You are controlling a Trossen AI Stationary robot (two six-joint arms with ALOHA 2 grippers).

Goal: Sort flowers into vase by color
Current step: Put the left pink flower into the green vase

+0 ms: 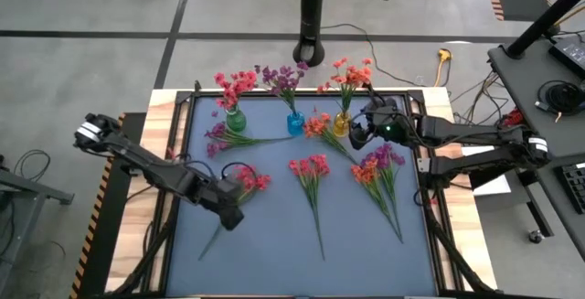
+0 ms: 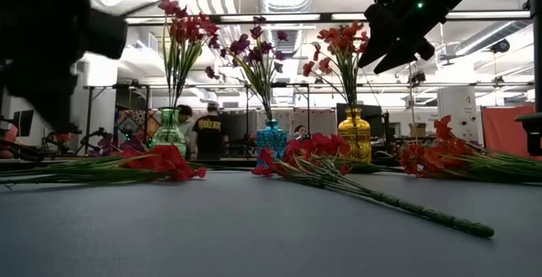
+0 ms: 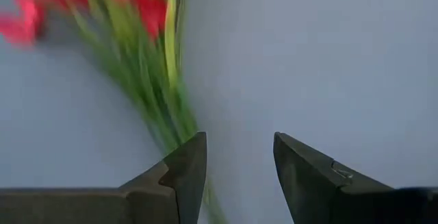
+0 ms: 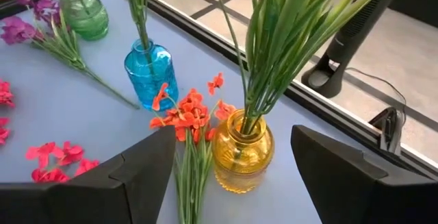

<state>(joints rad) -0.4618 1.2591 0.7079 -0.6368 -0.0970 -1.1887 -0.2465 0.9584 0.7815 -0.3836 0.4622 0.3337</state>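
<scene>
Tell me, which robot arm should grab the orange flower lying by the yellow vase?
Probably the right. The right gripper hovers open right beside the yellow vase, with the loose orange flower lying just below it. The left gripper is open far across the mat, over a red flower.

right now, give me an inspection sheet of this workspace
surface: blue-grey mat on a wooden table.
job's things: green vase with red flowers, blue vase with purple, yellow vase with orange; loose sprigs lie on the mat: red, purple, orange.
clutter: nothing seen.
grippers: left tool open, over a red sprig's stem; right tool open beside the yellow vase.
cables: loose cords on the floor.
surroundings: people beyond the table.
</scene>
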